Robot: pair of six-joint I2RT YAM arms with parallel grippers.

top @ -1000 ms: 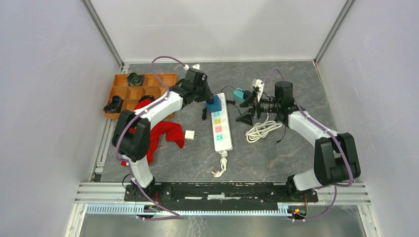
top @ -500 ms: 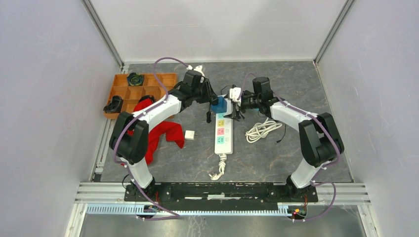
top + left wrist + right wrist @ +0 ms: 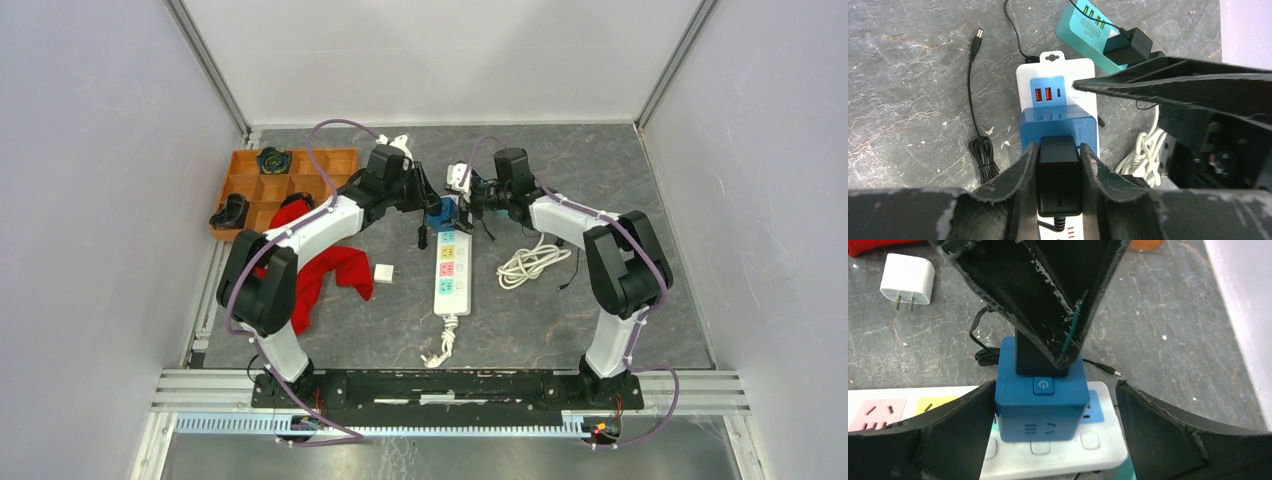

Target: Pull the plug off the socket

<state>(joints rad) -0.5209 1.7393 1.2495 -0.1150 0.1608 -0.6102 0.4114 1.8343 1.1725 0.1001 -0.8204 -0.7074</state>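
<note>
A black plug (image 3: 1058,172) sits in a blue cube socket (image 3: 1058,125), which stands on the far end of a white power strip (image 3: 452,268). My left gripper (image 3: 1058,146) is shut on the plug, one finger on each side. My right gripper (image 3: 1055,390) is open and straddles the blue cube (image 3: 1040,402) from the opposite side. Its left finger (image 3: 958,430) is close beside the cube and its right finger (image 3: 1168,435) stands apart. In the right wrist view the left gripper's fingers hide most of the plug (image 3: 1038,360). In the top view both grippers (image 3: 430,205) (image 3: 468,200) meet at the cube (image 3: 440,213).
An orange compartment tray (image 3: 285,185) and a red cloth (image 3: 330,265) lie to the left. A white charger (image 3: 383,272) sits beside the strip. A coiled white cable (image 3: 530,262) lies to the right. A teal adapter (image 3: 1088,30) and a black barrel-plug cord (image 3: 979,35) lie beyond the strip.
My right arm has swung left from the teal adapter area to the blue cube and now straddles it. My left gripper has stayed on the plug.
</note>
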